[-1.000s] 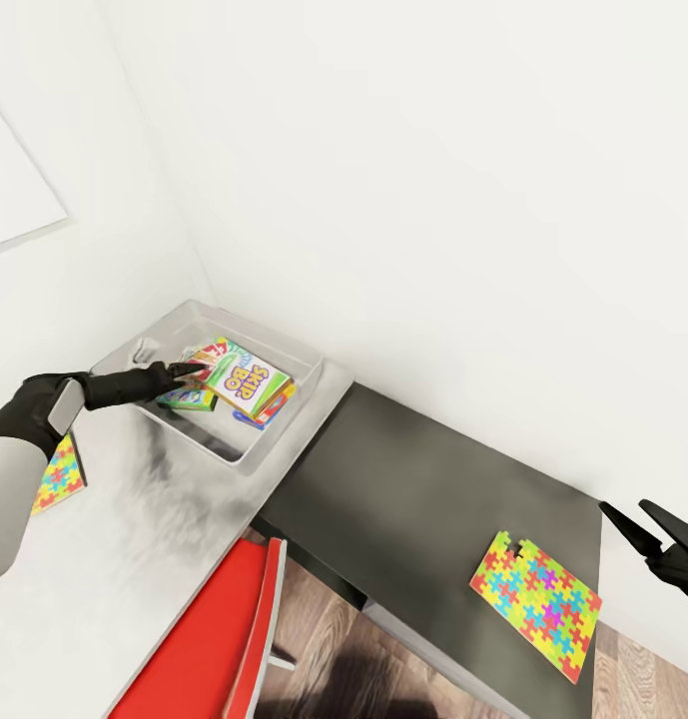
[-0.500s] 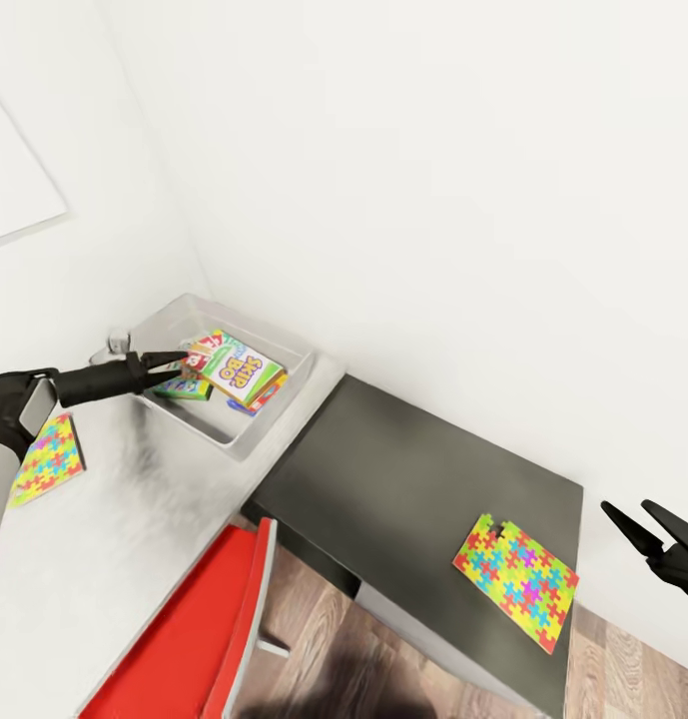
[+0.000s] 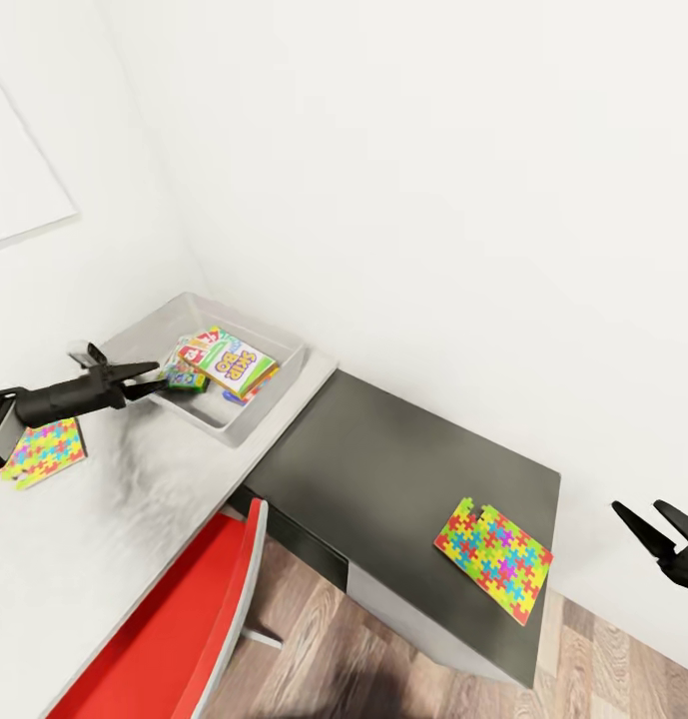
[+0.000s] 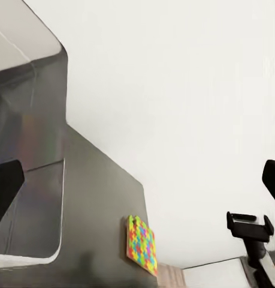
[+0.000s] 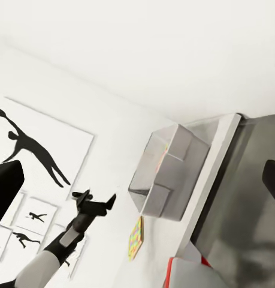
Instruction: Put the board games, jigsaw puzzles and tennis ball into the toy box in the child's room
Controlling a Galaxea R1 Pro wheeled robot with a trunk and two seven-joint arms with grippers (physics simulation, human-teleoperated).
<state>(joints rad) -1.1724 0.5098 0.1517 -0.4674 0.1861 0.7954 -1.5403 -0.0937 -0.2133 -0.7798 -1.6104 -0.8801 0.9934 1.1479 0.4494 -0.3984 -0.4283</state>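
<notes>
White walls back the table [image 3: 134, 499], where the left end effector [image 3: 149, 377], fingers apart and empty at the toy box [image 3: 274, 384] rim, is just beside one jigsaw puzzle [image 3: 46, 451], while the other puzzle [image 3: 493, 547] lies nearer the open right end effector [image 3: 651, 521].

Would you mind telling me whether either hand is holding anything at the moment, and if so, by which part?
Nothing is held. The left hand is open and empty beside the toy box; the right hand is open and empty away from the table.
</notes>
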